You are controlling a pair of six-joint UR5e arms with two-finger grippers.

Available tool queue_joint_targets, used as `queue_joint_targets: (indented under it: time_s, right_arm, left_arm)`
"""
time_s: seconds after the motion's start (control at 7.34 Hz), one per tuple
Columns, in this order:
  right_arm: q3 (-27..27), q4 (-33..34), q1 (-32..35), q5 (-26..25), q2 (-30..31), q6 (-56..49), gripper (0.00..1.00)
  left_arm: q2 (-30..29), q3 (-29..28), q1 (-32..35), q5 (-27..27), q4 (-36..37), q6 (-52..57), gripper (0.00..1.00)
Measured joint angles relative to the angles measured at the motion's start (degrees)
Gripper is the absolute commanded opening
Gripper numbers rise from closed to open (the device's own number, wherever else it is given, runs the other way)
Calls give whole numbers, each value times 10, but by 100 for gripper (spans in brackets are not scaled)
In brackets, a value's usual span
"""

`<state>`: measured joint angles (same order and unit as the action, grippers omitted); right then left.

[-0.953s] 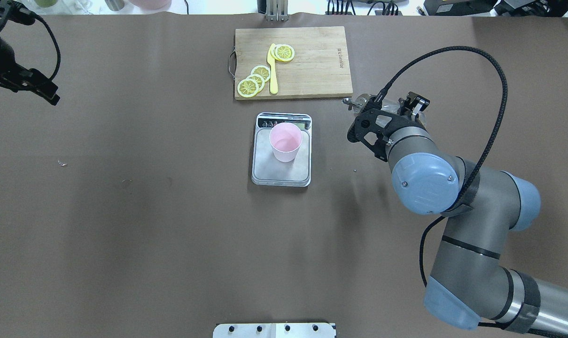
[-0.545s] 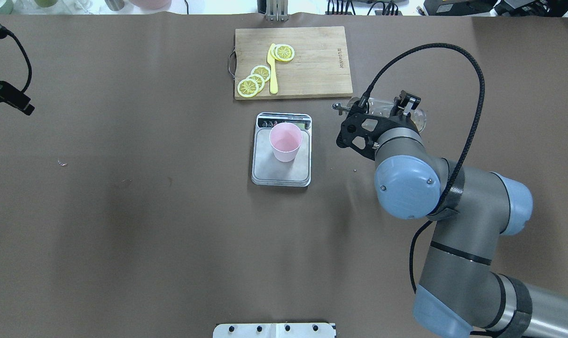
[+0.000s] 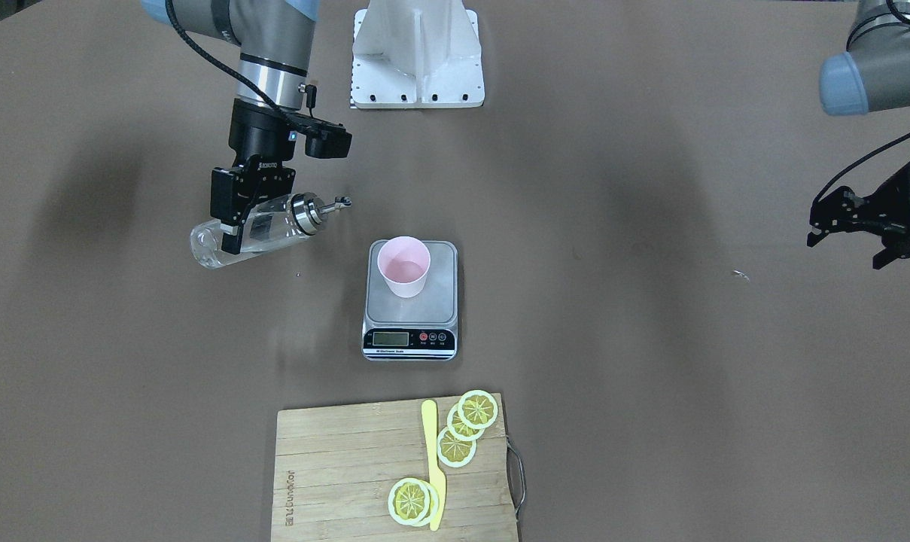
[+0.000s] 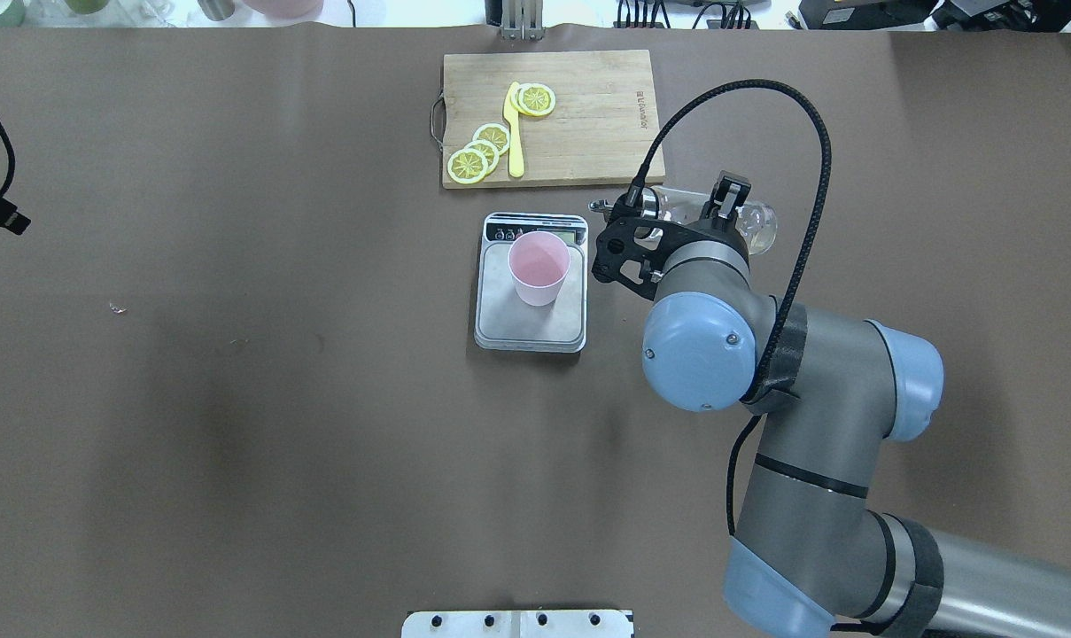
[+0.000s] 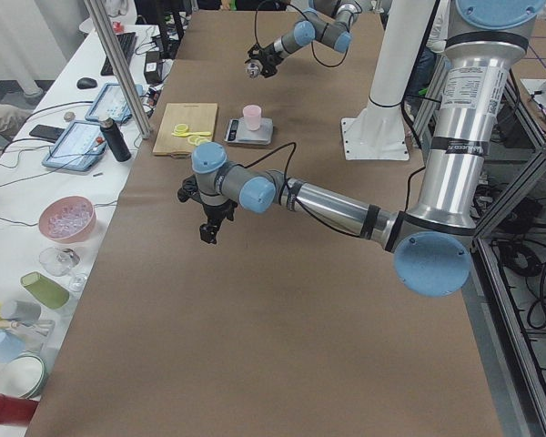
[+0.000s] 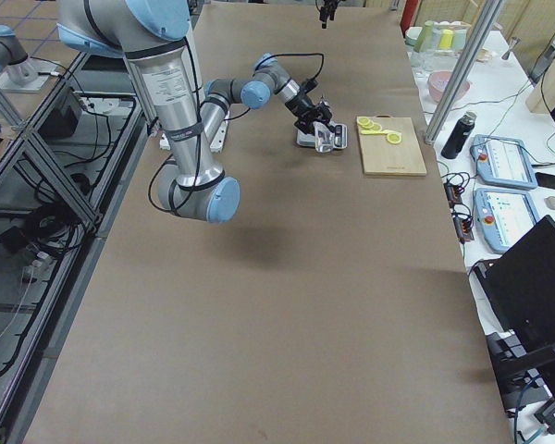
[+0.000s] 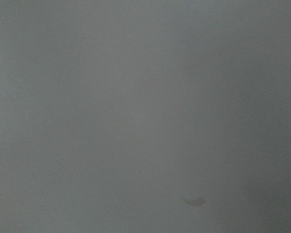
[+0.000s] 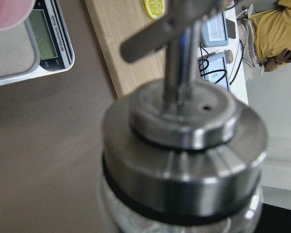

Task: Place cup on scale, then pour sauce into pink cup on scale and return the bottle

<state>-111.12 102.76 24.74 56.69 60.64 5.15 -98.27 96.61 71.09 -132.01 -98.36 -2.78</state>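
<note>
The pale-pink cup (image 3: 403, 277) (image 4: 539, 266) stands upright on the grey platform of the scale (image 3: 443, 305) (image 4: 500, 323) at mid-table. My right gripper (image 3: 236, 226) is shut on the clear glass bottle (image 3: 255, 229) (image 4: 756, 226). It holds the bottle above the table, tilted almost flat, beside the scale. The bottle's silver pourer cap (image 3: 308, 209) (image 8: 184, 145) points toward the cup but stops short of it. My left gripper (image 3: 846, 229) hangs open and empty at the far side of the table, away from everything.
A wooden cutting board (image 3: 334, 467) (image 4: 597, 106) with lemon slices (image 3: 470, 421) and a yellow knife (image 3: 433, 459) lies beyond the scale. A small scrap (image 3: 739, 275) lies on the brown table cover. The white robot base (image 3: 417, 53) is at the table's near edge.
My right arm has carried the bottle leftward, closer to the scale and cup. My left arm has drawn back toward the table's left edge, almost out of the overhead view.
</note>
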Motion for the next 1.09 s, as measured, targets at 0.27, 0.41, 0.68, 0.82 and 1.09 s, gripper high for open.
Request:
queue_joint_targets:
  time_s: [0.27,0.41,0.68,0.82,1.09]
  right_arm:
    - [20,15,0,-2,-13,0,0]
    - [22,37,-1,-6,-19,0,0]
    - [24,86,-1,-9,-38,-1,0]
    - [27,100,-2,-11,-44,-1,0]
    - [43,109,-5,-23,-56,-1,0]
  left_arm:
    - [1,-20,21,-13,-7,45,97]
    - [2,-25,28,-16,-7,60,98]
    - [7,-27,36,-17,-8,83,97]
    - [8,-28,40,-17,-8,89,97]
    - [15,-28,44,-18,-15,95,97]
